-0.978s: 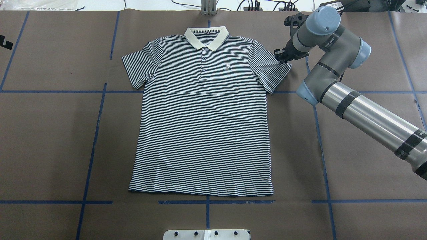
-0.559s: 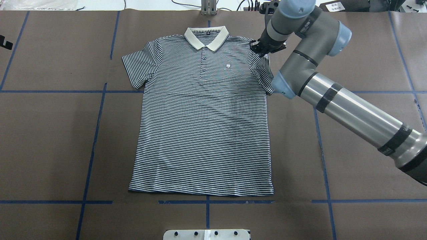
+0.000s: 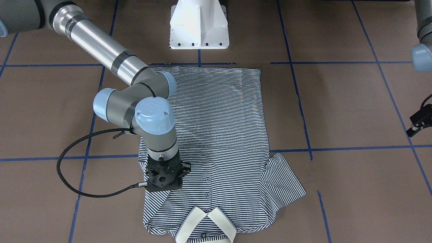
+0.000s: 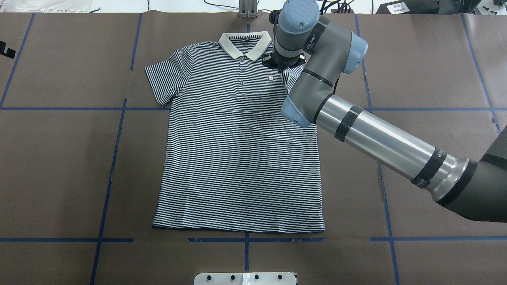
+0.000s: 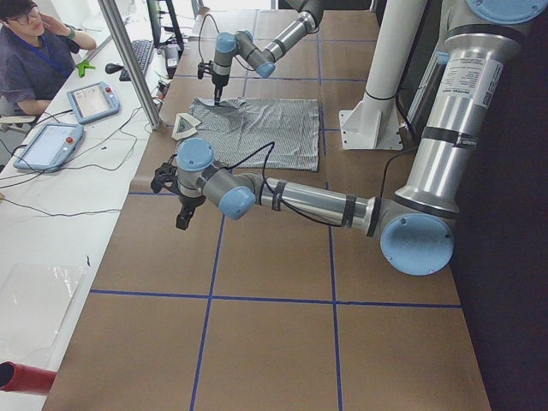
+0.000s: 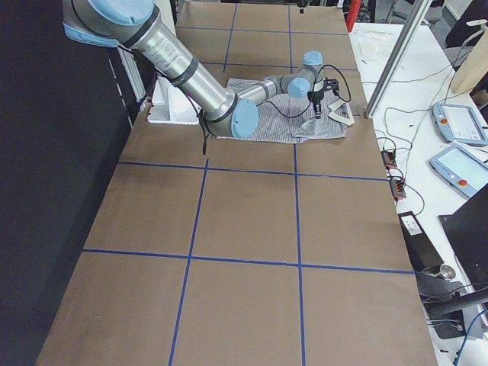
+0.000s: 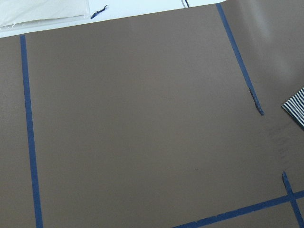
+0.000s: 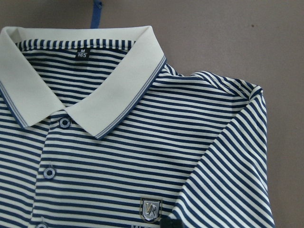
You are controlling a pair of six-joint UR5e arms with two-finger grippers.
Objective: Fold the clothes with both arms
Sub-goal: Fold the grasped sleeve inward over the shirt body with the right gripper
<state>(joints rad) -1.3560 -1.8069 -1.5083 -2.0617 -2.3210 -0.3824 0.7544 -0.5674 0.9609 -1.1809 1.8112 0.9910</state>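
The striped polo shirt [image 4: 237,158] lies flat, front up, with its cream collar [image 4: 245,43] at the table's far side. My right gripper [image 4: 282,65] is low over the chest, just right of the collar and above the logo [image 4: 271,78]. It is shut on the shirt's sleeve on that side, which is folded in over the chest [image 8: 228,180]. The wrist hides the fingers in the front-facing view [image 3: 164,184]. The other sleeve [image 4: 164,79] lies spread out. My left gripper [image 4: 6,49] hangs off the shirt at the table's left edge; I cannot tell whether it is open or shut.
The brown table cover [image 4: 59,158] carries blue tape lines. The white pedestal base [image 3: 199,23] stands at the near edge behind the hem. A metal post [image 4: 247,8] stands beyond the collar. An operator [image 5: 34,51] sits at a desk with tablets.
My right gripper has moved left from the sleeve's outer edge to beside the collar, and the sleeve has come with it, folding over the chest. The left gripper has not moved.
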